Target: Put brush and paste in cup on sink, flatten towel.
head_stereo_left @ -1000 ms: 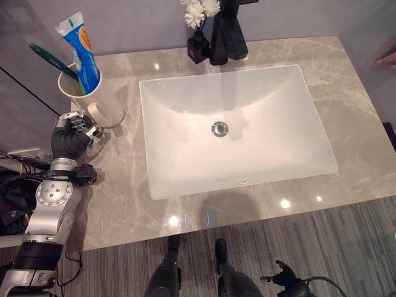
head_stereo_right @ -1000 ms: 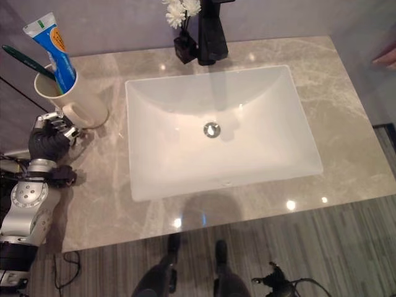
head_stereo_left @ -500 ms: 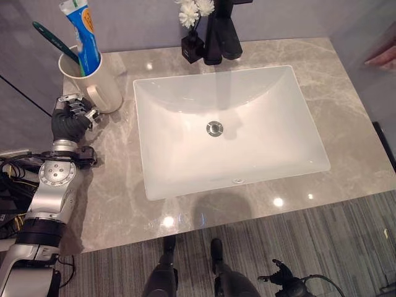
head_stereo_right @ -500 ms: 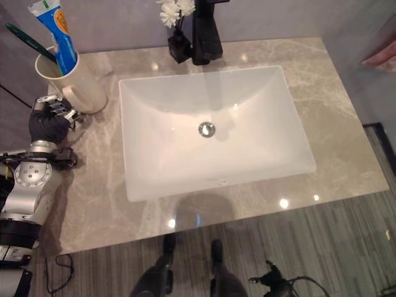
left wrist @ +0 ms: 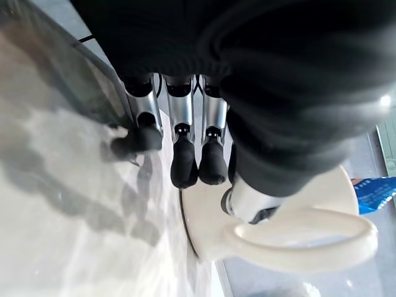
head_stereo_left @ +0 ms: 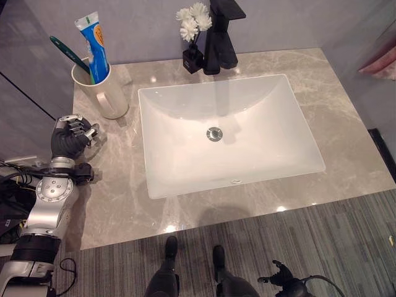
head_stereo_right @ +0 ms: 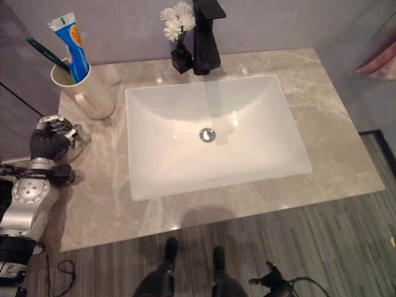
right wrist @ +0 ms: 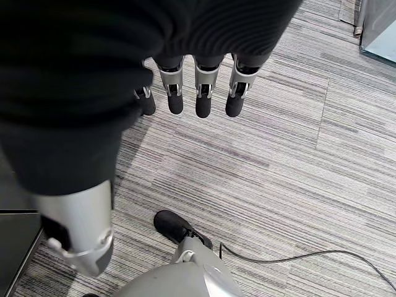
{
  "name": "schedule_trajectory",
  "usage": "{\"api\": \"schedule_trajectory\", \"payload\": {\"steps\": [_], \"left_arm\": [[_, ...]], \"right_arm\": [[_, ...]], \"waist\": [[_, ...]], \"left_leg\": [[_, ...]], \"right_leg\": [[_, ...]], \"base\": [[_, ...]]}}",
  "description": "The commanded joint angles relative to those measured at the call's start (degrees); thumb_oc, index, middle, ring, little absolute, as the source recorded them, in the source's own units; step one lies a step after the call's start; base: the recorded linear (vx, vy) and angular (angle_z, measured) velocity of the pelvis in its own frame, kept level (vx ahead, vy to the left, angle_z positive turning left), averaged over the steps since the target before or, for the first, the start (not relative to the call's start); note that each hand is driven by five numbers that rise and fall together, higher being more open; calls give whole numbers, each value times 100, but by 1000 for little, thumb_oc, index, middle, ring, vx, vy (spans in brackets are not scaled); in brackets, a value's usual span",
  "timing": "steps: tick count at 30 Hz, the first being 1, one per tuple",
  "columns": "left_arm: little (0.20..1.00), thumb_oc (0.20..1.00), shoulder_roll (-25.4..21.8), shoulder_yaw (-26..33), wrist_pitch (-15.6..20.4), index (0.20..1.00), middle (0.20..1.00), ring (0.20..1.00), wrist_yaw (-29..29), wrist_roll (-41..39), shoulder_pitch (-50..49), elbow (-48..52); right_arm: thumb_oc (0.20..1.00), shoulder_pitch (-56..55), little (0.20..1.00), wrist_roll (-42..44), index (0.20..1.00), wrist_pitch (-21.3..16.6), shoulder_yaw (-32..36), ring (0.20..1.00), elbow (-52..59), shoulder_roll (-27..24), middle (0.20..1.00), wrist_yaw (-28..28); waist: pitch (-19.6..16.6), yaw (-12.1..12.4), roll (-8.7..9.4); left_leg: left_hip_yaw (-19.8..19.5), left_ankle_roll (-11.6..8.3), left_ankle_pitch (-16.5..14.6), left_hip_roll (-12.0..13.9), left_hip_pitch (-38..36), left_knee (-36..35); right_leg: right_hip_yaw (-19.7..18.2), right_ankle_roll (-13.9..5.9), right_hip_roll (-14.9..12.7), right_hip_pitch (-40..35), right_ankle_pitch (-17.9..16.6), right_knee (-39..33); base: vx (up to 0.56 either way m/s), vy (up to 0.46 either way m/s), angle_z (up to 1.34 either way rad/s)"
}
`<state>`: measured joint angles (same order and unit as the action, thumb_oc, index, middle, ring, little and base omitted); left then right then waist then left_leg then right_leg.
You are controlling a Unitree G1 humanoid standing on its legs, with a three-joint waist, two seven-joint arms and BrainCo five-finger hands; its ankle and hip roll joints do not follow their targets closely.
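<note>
A toothbrush [head_stereo_left: 69,55] and toothpaste [head_stereo_left: 95,39] stand in a cream cup [head_stereo_left: 106,93] on the marble tabletop [head_stereo_left: 117,185], left of the sink [head_stereo_left: 229,130]. The left hand [head_stereo_left: 69,137] hovers nearby, fingers nearly closed, empty. The right hand [right wrist: 185,86] hangs open above the floor [right wrist: 297,161].

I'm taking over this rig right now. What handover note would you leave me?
Left robot hand: empty, nearly closed, on the counter just short of the cup.
Right robot hand: open, empty, hanging above the floor.
Toothbrush and toothpaste stand in the cup, left of the sink.
Done: brush and paste in the cup.
Left: flatten the towel; a pink cloth at the right edge may be it.
</note>
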<state>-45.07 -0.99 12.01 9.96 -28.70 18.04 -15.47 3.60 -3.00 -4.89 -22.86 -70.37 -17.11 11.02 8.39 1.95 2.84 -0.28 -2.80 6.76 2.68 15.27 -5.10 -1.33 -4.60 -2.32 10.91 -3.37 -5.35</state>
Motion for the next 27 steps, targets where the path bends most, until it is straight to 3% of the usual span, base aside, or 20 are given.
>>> {"api": "schedule_trajectory", "payload": {"steps": [1,27], "left_arm": [[200,200,-111,-196,49,200,200,200,97,71,376,-500],[200,200,-147,-1082,-27,200,200,200,583,282,2379,-1896]], "right_arm": [[1000,-51,1000,-6,1000,-31,-103,1000,61,-153,1000,26],[1000,38,1000,140,1000,-40,-245,1000,76,-228,1000,67]], "waist": [[-24,-101,-36],[93,-355,19]], "left_leg": [[-312,215,-275,-111,4,36],[-188,176,-201,-37,190,30]], "right_leg": [[53,-109,-53,123,108,35],[-56,-137,-22,393,-13,35]], "base": [[0,0,0],[1,-2,-2]]}}
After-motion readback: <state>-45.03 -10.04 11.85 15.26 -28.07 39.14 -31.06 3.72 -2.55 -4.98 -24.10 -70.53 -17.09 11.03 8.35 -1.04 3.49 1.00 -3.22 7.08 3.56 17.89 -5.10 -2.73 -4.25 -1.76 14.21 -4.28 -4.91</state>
